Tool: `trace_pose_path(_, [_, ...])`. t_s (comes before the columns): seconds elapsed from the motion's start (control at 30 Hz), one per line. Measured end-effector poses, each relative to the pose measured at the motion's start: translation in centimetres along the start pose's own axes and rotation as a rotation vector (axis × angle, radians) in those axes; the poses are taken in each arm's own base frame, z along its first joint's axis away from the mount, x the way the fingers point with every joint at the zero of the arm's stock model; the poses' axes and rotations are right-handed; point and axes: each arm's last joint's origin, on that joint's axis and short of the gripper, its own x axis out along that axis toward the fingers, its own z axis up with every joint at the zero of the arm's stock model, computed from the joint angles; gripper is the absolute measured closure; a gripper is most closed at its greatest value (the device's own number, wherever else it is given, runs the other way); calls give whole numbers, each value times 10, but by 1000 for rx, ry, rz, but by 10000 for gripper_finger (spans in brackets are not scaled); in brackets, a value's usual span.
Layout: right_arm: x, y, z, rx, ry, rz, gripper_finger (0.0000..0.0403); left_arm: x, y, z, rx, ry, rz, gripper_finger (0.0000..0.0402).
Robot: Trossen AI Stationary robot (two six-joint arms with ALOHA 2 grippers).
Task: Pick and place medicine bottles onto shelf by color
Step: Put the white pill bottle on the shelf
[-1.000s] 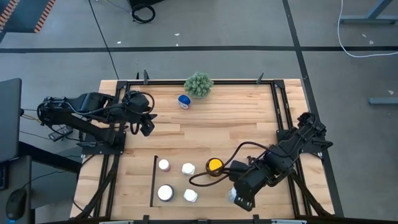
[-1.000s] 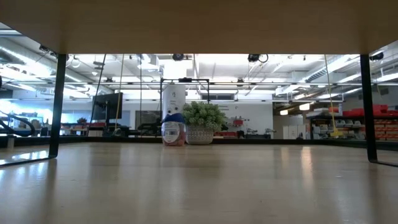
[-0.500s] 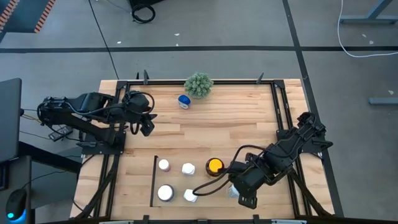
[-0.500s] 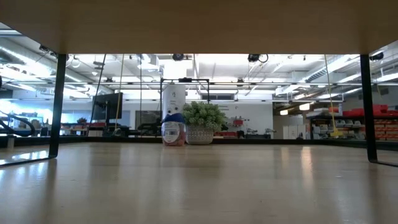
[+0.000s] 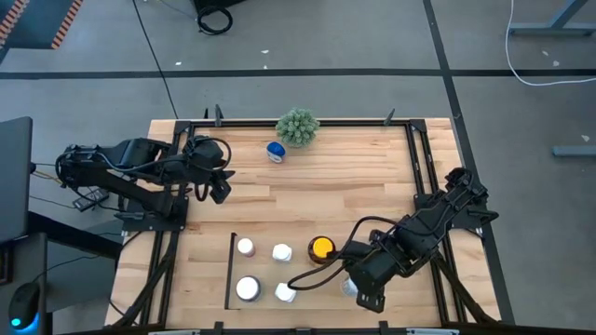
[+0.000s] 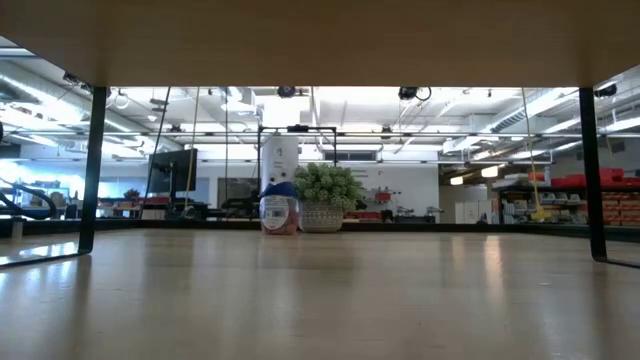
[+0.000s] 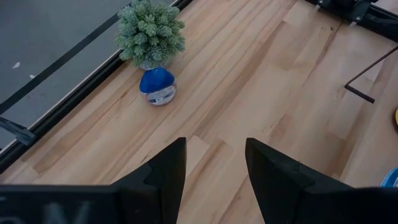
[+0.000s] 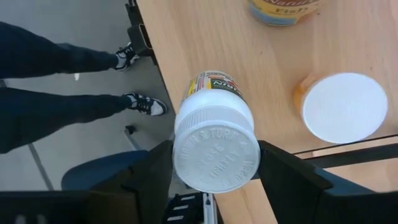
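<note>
We see the right gripper (image 8: 214, 165) open over a white-capped bottle (image 8: 214, 155), cap embossed lettering hard to read, near the table's (image 5: 372, 177) 5 o'clock edge. Beside it a yellow-capped amber bottle (image 5: 321, 247) (label cut off). The left gripper (image 7: 214, 165) hangs unclenched at 10 o'clock; the blue bottle (image 7: 157, 86) touches the plant ball (image 7: 150, 31).
</note>
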Motion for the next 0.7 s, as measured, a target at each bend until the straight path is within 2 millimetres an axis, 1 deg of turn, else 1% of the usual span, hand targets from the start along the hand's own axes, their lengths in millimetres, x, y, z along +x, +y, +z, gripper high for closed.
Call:
trace_pose_path(0.5, [0,0,-1,7,2,0,162,0,0,0,-1,-5,6,230])
trace_pose_path(0.7, [1,5,-11,-49,16,-1,164,0,0,0,-1,-5,6,230])
